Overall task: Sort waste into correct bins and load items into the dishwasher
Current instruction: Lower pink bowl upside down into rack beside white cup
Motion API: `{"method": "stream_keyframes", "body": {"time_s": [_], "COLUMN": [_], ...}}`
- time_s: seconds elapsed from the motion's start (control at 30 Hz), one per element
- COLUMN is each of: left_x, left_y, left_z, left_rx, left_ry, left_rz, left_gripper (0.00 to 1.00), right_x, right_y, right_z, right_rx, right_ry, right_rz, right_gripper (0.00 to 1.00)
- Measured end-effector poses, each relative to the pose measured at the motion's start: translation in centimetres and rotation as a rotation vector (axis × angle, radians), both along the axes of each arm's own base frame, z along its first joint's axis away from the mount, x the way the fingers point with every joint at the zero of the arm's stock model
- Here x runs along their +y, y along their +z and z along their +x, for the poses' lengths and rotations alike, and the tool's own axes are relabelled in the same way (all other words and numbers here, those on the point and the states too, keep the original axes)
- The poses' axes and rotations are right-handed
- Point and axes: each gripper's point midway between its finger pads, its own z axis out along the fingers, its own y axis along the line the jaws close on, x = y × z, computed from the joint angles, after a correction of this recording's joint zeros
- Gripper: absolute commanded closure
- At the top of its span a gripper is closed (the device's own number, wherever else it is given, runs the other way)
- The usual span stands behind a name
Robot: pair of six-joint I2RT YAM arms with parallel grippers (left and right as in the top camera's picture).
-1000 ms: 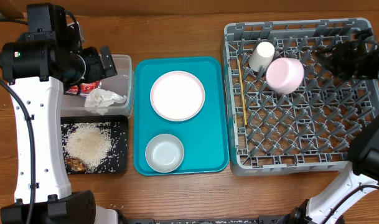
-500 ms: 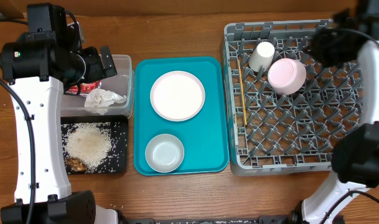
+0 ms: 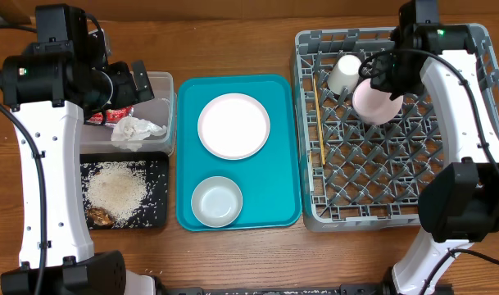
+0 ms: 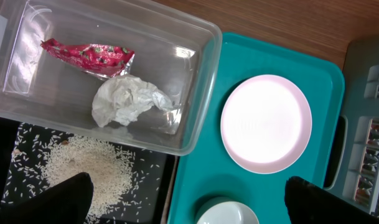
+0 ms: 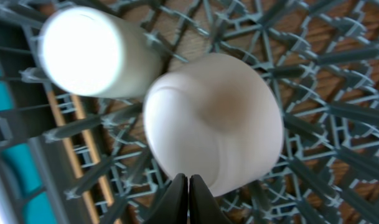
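Note:
The grey dishwasher rack [image 3: 396, 176] holds a white cup [image 3: 344, 74], an upturned pinkish bowl [image 3: 375, 102] and wooden chopsticks [image 3: 319, 119]. My right gripper [image 5: 188, 199] hovers over the pinkish bowl [image 5: 214, 118], shut with nothing between its fingers; the cup [image 5: 86, 53] lies to its left. A pale pink plate [image 3: 233, 125] and a small grey-white bowl [image 3: 216, 201] sit on the teal tray. The clear tub [image 4: 201, 93] contains the red wrapper [image 4: 89, 55] and the napkin [image 4: 127, 99]. Rice [image 3: 116, 190] covers the black tray [image 3: 156, 168]. My left gripper [image 4: 186, 199] hangs open above the tub's edge.
The teal serving tray [image 3: 188, 147] lies between the bins and the rack. Brown scraps [image 3: 102, 217] sit at the black tray's near left corner. A few rice grains [image 3: 151, 272] lie on the wooden table by the front edge.
My right arm has swung from the rack's far right side leftward to above the pinkish bowl, and its jaws have closed. The left arm has not moved.

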Motion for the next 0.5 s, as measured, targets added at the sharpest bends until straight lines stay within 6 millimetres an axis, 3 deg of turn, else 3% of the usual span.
{"method": "stream_keyframes", "body": {"time_s": [0.27,0.5], "left_x": [0.0,0.0], "left_y": [0.0,0.0], "left_z": [0.0,0.0], "left_rx": [0.0,0.0], "left_ry": [0.0,0.0], "left_rz": [0.0,0.0], "left_gripper": [0.0,0.0], "right_x": [-1.1,-1.7], "right_y": [-2.7,-2.8], "right_z": [-0.3,-0.4], "right_rx": [0.021,0.026], "right_ry": [-0.019,-0.033], "right_rz": [-0.032,-0.044], "right_gripper": [0.94,0.94]}}
